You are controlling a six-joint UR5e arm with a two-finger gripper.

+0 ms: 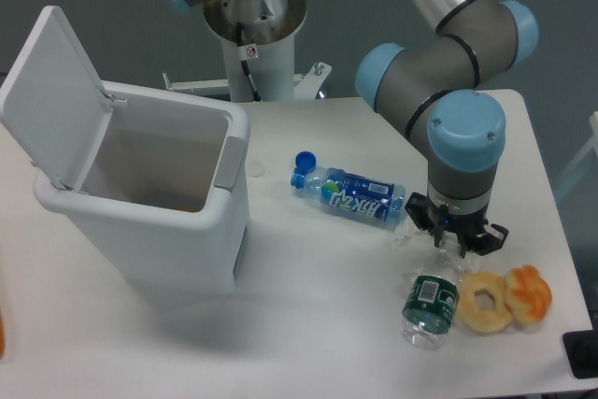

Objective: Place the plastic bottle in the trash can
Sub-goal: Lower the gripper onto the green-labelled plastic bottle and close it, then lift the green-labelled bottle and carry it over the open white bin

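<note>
The plastic bottle is small and clear with a dark green label and hangs from the gripper above the white table at the front right, its neck end pointing up towards the gripper. My gripper points straight down over the bottle's neck end. Its dark fingers hold the bottle, lifted. The arm's wrist hides the bottle's cap. The trash can is a white bin at the left with its flip lid standing open and the grey inside showing.
A clear bottle with a blue label and blue cap lies between the trash can and the gripper. Two doughnut-like toys lie right of the green-labelled bottle. The robot base stands at the back. The table's front edge is close to the bottle.
</note>
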